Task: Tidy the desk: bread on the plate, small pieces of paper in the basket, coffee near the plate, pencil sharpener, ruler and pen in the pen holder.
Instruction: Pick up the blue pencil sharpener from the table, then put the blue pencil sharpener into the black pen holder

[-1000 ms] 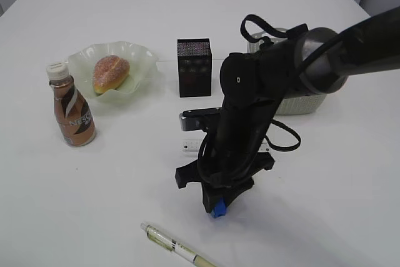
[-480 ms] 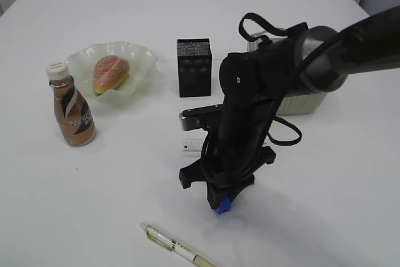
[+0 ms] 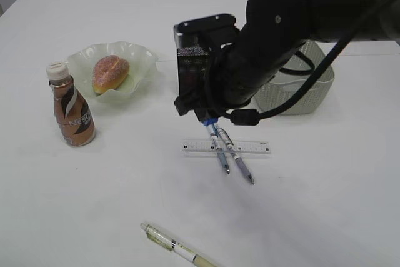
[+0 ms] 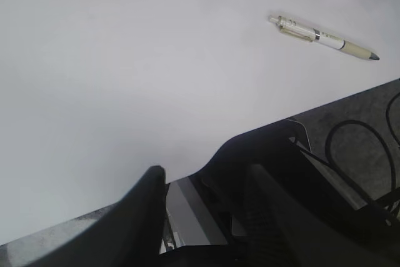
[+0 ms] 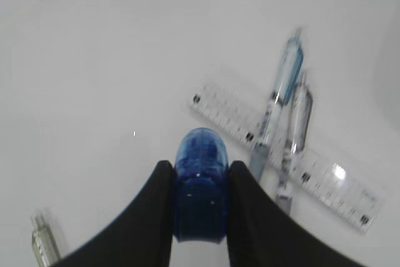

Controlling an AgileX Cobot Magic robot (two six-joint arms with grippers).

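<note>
Since the earlier frame the right gripper (image 5: 199,207) has risen off the table, jaws pinching the blue pencil sharpener (image 5: 200,192) between them for transfer to the pen holder (image 3: 190,67) just behind; left gripper (image 4: 206,204) jaws spread, empty.

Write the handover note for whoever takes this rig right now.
Right gripper: shut on the blue pencil sharpener, lifted above the table, near the pen holder.
Left gripper: holds nothing, at the table's near edge.
Done: bread on the plate; coffee bottle beside the plate.
Left: sharpener into the pen holder; the ruler with two pens lying across it; a third pen near the front edge.
Basket: contents cannot be seen; no paper pieces visible on the table.
</note>
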